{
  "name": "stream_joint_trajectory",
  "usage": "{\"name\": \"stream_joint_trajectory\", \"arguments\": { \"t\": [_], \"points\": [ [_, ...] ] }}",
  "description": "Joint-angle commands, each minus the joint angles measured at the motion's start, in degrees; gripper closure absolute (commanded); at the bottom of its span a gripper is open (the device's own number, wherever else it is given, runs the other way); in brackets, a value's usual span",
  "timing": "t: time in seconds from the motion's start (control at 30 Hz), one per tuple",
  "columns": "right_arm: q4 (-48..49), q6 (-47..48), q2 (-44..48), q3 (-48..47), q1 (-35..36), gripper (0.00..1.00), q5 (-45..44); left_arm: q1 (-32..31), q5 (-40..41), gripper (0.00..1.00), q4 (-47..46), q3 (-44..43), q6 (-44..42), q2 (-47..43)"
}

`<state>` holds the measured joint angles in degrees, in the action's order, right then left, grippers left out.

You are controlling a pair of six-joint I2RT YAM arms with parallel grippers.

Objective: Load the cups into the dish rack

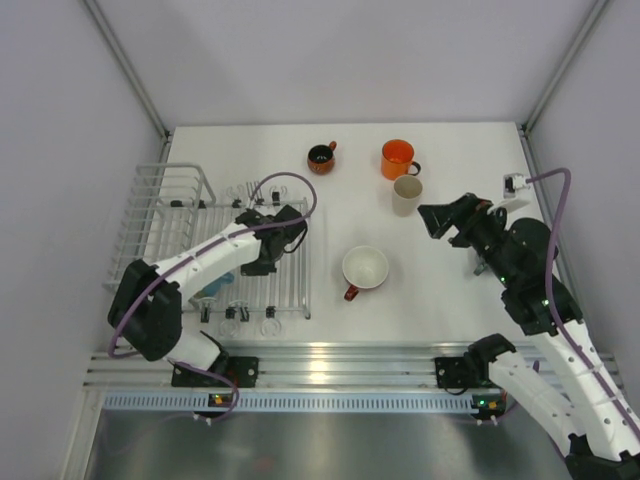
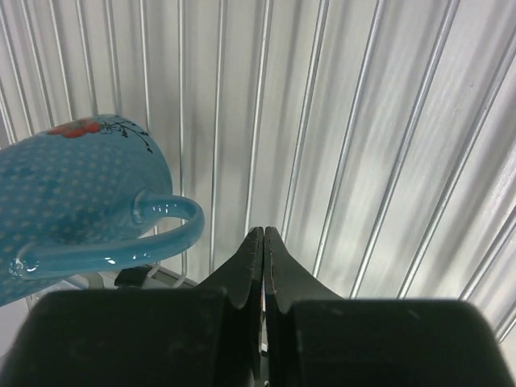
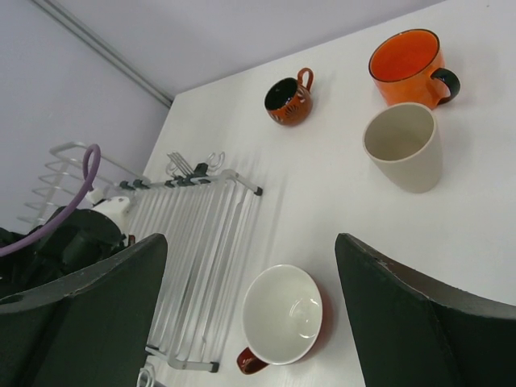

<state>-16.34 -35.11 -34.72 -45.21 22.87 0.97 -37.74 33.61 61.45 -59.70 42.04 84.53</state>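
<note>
Blue mug point(image 2: 76, 193) on rack point(image 2: 363, 121) beside left fingers point(image 2: 251, 270), pressed together | right fingers point(image 3: 81, 314) apart, empty

Grey-blue mug point(image 2: 76, 189) partly beyond the left wrist view's edge, from above mostly hidden beneath the left arm point(image 1: 195, 258).

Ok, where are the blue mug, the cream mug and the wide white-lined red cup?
blue mug point(image 2: 72, 189), left wrist view, on its dotted side wall.
cream mug point(image 3: 413, 169), right wrist view, on its outer wall.
white-lined red cup point(image 1: 365, 267), top external view, on its white inside.
</note>
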Motion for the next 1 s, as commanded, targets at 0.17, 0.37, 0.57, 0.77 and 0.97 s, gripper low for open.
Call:
{"name": "stream_joint_trajectory", "arguments": {
  "t": [0.17,0.37,0.57,0.77,0.97],
  "points": [
    [-1.2,1.4,3.1,-2.3,0.6,0.14,-0.7,6.1,-4.3,1.00,0.2,3.5,0.8,-5.3],
    [-2.8,2.3,4.0,-3.1,0.6,0.14,-2.8,11.9,-2.1,1.00,0.1,3.8,2.5,-5.9],
    [-4.8,3.7,5.2,-3.7,0.7,0.14,-4.6,12.6,0.3,1.00,0.3,5.0,4.8,-5.8],
    [-4.8,3.6,5.3,-3.0,0.7,0.14,-4.6,12.7,2.8,1.00,0.6,4.2,5.4,-7.7],
    [-4.7,3.1,4.8,-3.4,0.6,0.13,-4.4,13.9,4.3,1.00,1.0,4.4,6.4,-9.0]
  ]
}}
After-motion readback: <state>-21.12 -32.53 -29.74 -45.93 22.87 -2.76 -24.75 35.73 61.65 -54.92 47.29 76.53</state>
